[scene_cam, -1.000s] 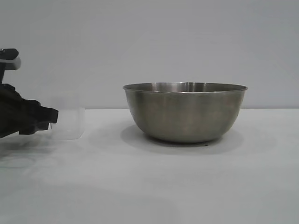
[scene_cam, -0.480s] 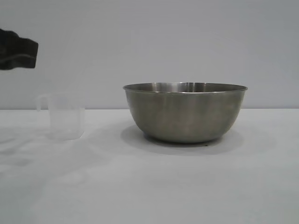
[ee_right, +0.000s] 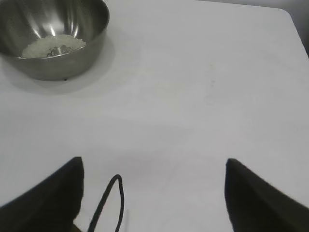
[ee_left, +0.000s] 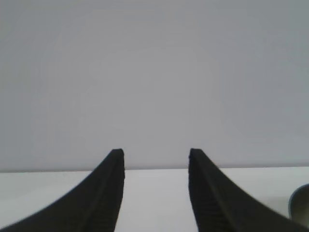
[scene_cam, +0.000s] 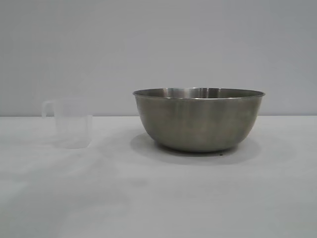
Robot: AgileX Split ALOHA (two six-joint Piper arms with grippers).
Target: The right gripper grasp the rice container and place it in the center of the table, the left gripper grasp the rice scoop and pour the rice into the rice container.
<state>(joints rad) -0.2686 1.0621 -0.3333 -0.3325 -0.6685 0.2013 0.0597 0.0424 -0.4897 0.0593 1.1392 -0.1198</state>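
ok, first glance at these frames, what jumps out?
The large round brushed-steel bowl dominates, standing right of middle on the plain white table, with a small heap of off-white rice in its bottom. Left of it, apart, stands the small translucent plastic measuring cup, upright, handle pointing away from the bowl. Neither gripper holds anything.

Left gripper (ee_left: 155,191) and right gripper (ee_right: 154,193), jaws apart.

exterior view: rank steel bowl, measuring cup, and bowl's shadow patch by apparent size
1. steel mixing bowl, largest by far.
2. its shadow on the table, a thin band around the base; edges are faint.
3. translucent measuring cup, smallest, at similar depth, so the ranking holds.
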